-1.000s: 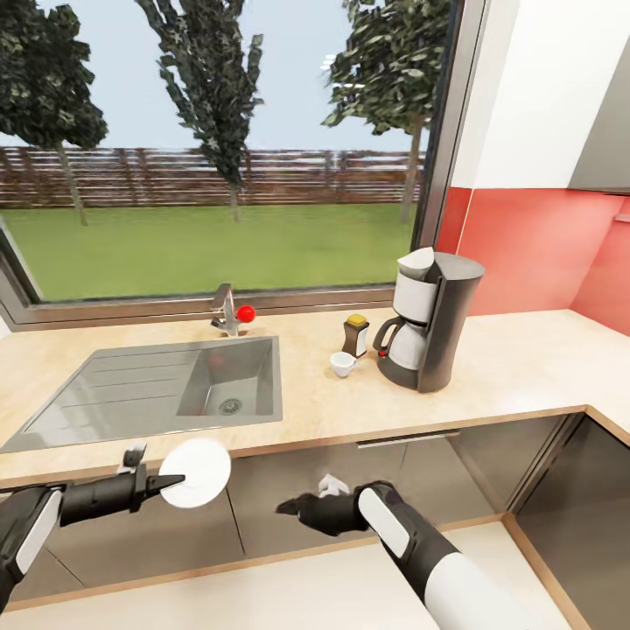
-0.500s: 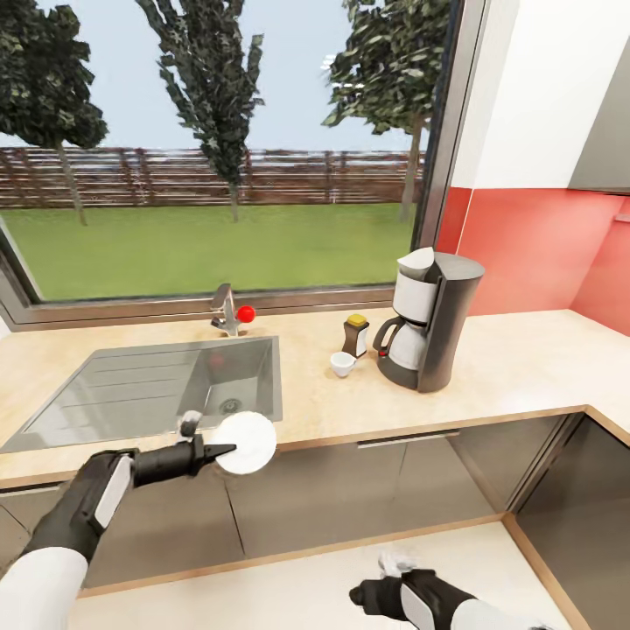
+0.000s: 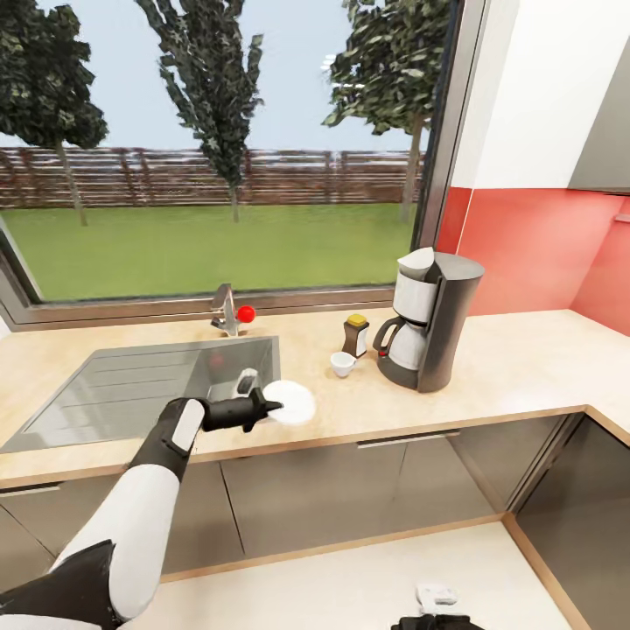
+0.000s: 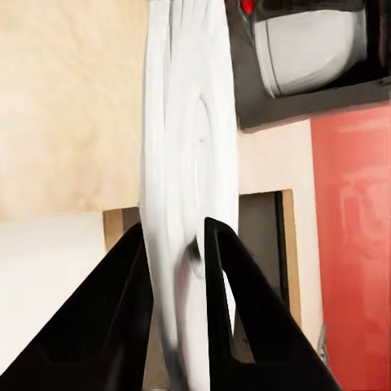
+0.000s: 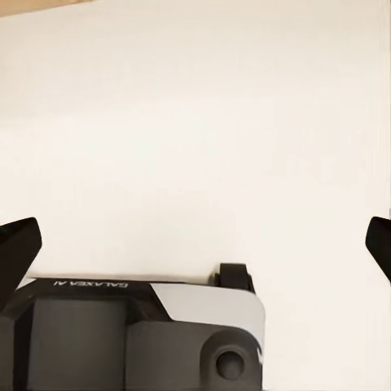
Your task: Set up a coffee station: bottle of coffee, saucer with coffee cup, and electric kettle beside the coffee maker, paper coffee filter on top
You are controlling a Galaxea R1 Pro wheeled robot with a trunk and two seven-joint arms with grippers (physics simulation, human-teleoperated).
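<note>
- The left gripper (image 3: 269, 406) reaches out over the kitchen countertop (image 3: 490, 367), with its two dark fingers (image 4: 130, 326) closed on the rim of the saucer (image 3: 290, 403).
- In the left wrist view the saucer (image 4: 189, 163) stands edge-on between the fingers, one finger on each face of the plate.
- In the head view the saucer hangs over the front part of the countertop, just beside the right end of the steel sink (image 3: 149, 389); whether it touches the worktop cannot be told.
- From the saucer, the coffee cup (image 3: 342, 364) sits at about 1 o'clock, near but apart, resting straight on the countertop.
- The bottle of coffee (image 3: 356, 335) stands just behind the cup, at its 1 o'clock, yellow lid up.
- The coffee maker (image 3: 430, 320) stands at 3 o'clock from the bottle, close beside it, with its white carafe facing the cup.
- The paper coffee filter (image 3: 417, 260) sits on the top of the coffee maker, on its left side.
- A tap (image 3: 227, 312) with a red knob stands behind the sink, at the window sill.
- The right gripper (image 5: 195, 244) hangs low over the pale floor (image 5: 212, 122); its two dark fingertips (image 5: 18, 248) stand far apart at the picture's edges, with nothing between them.
</note>
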